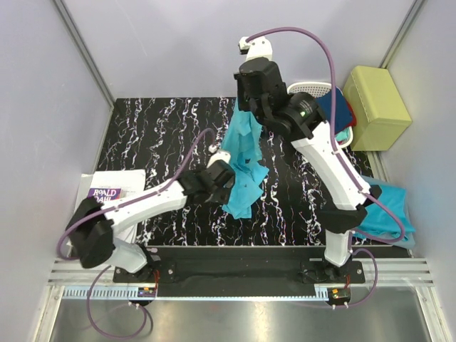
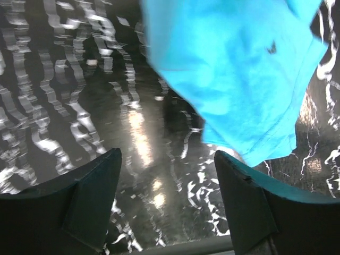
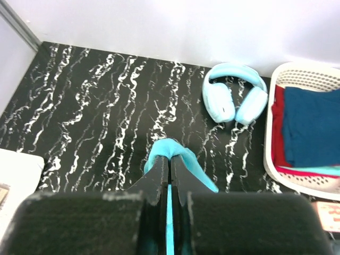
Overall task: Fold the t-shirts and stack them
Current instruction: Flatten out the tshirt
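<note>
A turquoise t-shirt (image 1: 244,160) hangs in a long bunch over the middle of the black marbled table (image 1: 157,135). My right gripper (image 1: 248,107) holds it up by its top, and in the right wrist view this gripper (image 3: 170,159) is shut on a fold of the t-shirt (image 3: 172,147). My left gripper (image 1: 226,172) is beside the hanging cloth's lower part. In the left wrist view it (image 2: 167,159) is open with only table between its fingers, and the t-shirt's hem (image 2: 239,69) hangs just beyond the right finger. A second turquoise t-shirt (image 1: 388,210) lies crumpled at the table's right edge.
Pale blue headphones (image 3: 234,98) lie at the back of the table. A white basket (image 3: 313,71) with dark blue and red cloth stands at the back right. A yellow-green box (image 1: 375,107) sits beyond it. A book (image 1: 114,189) lies at the left edge.
</note>
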Robot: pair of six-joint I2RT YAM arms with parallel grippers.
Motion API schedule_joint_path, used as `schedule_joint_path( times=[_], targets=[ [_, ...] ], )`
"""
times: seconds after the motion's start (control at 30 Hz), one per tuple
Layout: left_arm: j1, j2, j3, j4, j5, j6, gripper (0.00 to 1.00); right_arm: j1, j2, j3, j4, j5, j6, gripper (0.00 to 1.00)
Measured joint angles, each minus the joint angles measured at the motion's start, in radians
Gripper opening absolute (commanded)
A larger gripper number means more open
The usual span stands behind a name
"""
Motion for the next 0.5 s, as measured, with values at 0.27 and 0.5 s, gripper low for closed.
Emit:
schedule_joint_path(
  times=[0.27, 0.5],
  targets=[
    [-0.110, 0.140, 0.110, 0.084, 0.071, 0.043, 0.79, 0.000, -0.019, -0.061, -0.026, 0.002, 0.002, 0.00],
    [-0.201, 0.311, 0.296, 0.132, 0.089, 0.077, 0.78, 0.000, 0.019, -0.043, -0.026, -0.022, 0.013, 0.00]
  ],
)
